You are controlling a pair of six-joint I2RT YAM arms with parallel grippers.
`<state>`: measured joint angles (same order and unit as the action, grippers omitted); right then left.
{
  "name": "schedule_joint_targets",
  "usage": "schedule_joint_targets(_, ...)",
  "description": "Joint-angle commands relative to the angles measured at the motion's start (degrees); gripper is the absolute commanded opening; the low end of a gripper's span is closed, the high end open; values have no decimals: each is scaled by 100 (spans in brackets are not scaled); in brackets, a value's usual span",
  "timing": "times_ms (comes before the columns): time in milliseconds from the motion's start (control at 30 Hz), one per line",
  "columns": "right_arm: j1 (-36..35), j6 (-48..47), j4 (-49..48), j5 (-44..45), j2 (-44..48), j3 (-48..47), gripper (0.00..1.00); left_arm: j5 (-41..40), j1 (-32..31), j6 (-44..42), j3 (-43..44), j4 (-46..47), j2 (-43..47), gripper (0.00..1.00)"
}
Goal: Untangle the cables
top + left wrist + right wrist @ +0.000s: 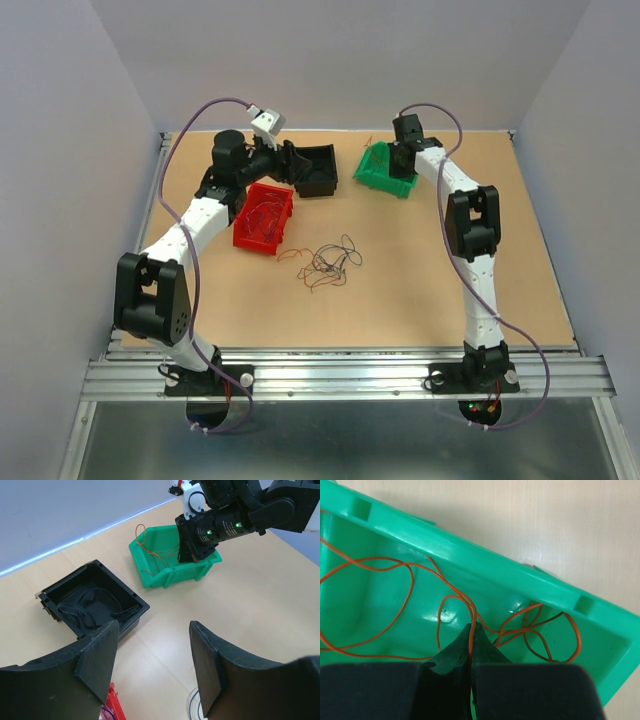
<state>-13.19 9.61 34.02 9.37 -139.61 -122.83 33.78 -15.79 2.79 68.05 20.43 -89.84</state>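
Cables (pixel 328 262) lie in a loose tangle on the bare table (pixel 450 280), just below the middle of the overhead view. Dark and reddish strands loop over one another there, apart from all three bins.

The left gripper (pixel 150 665) hangs with its jaws spread wide and nothing between them, just beside the black bin (pixel 130 600). That bin sits at the upper middle of the overhead view, and black cables (pixel 82 612) are coiled on its floor. A red bin (pixel 250 238) stands close by, to the lower left of the black one, with thin reddish strands (pixel 265 212) inside.

The right gripper (pixel 471 632) is down inside the green bin (pixel 485 555), which stands right of the black bin in the overhead view. Its jaws are pressed together on an orange cable (pixel 470 611). The cable runs up from between the tips, then curls away in wide loops across the bin floor toward the left of the wrist view. Smaller loops lie at the lower right, one of them with a short dark stretch.
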Motion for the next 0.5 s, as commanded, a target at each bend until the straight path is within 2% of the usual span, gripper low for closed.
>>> schedule_joint_targets(0, -122, -240, 736, 267, 408, 241, 0, 15, -56, -103, 200, 155, 186, 69)
schedule_joint_targets(133, -166, -240, 799, 373, 663, 715, 1, 6, -64, -112, 208, 137, 160, 69)
schedule_joint_targets(267, -175, -240, 799, 215, 663, 681, 12, -12, -82, -129, 235, 93, 108, 69)
schedule_joint_targets(333, -184, -231, 790, 145, 759, 768, 12, -29, -82, -147, 235, 76, 125, 69)
schedule_joint_targets(400, -201, -240, 764, 83, 900, 935, 8, -29, -91, -155, 235, 76, 116, 69)
schedule_joint_targets(467, -263, -222, 747, 153, 1172, 1269, 9, -47, -99, -164, 244, 76, 99, 69)
